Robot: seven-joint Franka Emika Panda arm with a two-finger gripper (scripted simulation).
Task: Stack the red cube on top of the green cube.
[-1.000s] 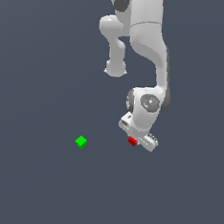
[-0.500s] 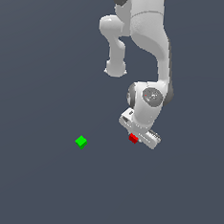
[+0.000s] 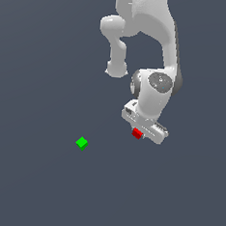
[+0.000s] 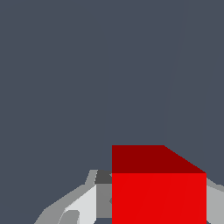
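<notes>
Since a second ago, the hand [image 3: 138, 135] has shifted slightly, closed on the red cube [image 3: 137, 133] between its fingers [image 4: 87, 203], well apart from the green cube [image 3: 82, 143] on the tabletop [image 3: 31, 185].

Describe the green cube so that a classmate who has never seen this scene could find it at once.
Start at the big white robot arm in the exterior view, then look down past its gripper, toward the exterior view's left. There, alone on the flat grey floor, sits the green cube. The red cube, equal in size, is up between the jaws instead.
</notes>
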